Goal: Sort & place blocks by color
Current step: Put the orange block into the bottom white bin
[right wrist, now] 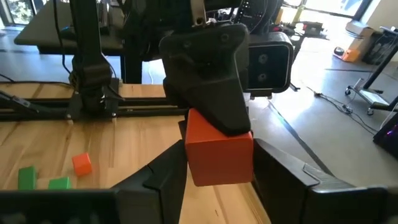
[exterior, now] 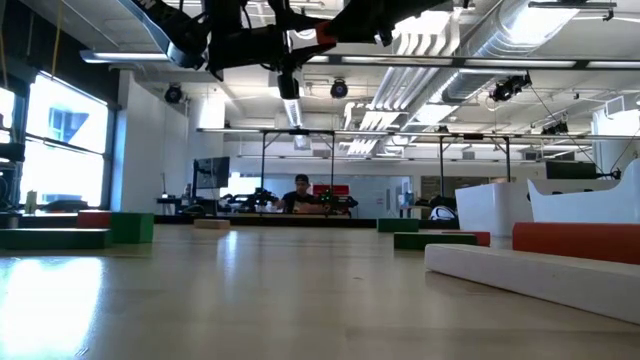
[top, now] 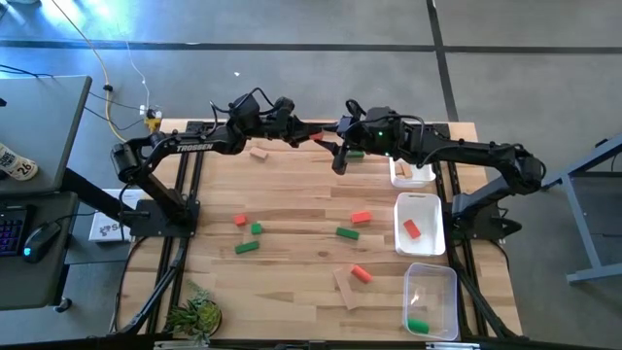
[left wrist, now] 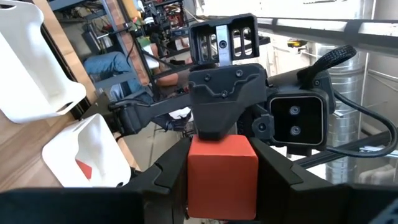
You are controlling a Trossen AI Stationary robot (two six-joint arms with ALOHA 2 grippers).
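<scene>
Both tools met in the air above the far middle of the counter (top: 292,224). The left tool (top: 313,136) was clamped on a red block (left wrist: 222,176), while the right tool (top: 339,156) stood with its fingers apart around that block. The middle tray (top: 420,224) held one red block, the near tray (top: 431,299) a green one. Most blocks (top: 247,233) lay loose, so sorting looked barely begun.

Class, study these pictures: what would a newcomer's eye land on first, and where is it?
Two dark arms meet in mid-air over the table's far edge, a red block between the left pincer and the right pincer. Below, coloured blocks lie scattered on the wooden table, with three trays lined along its right side.
</scene>
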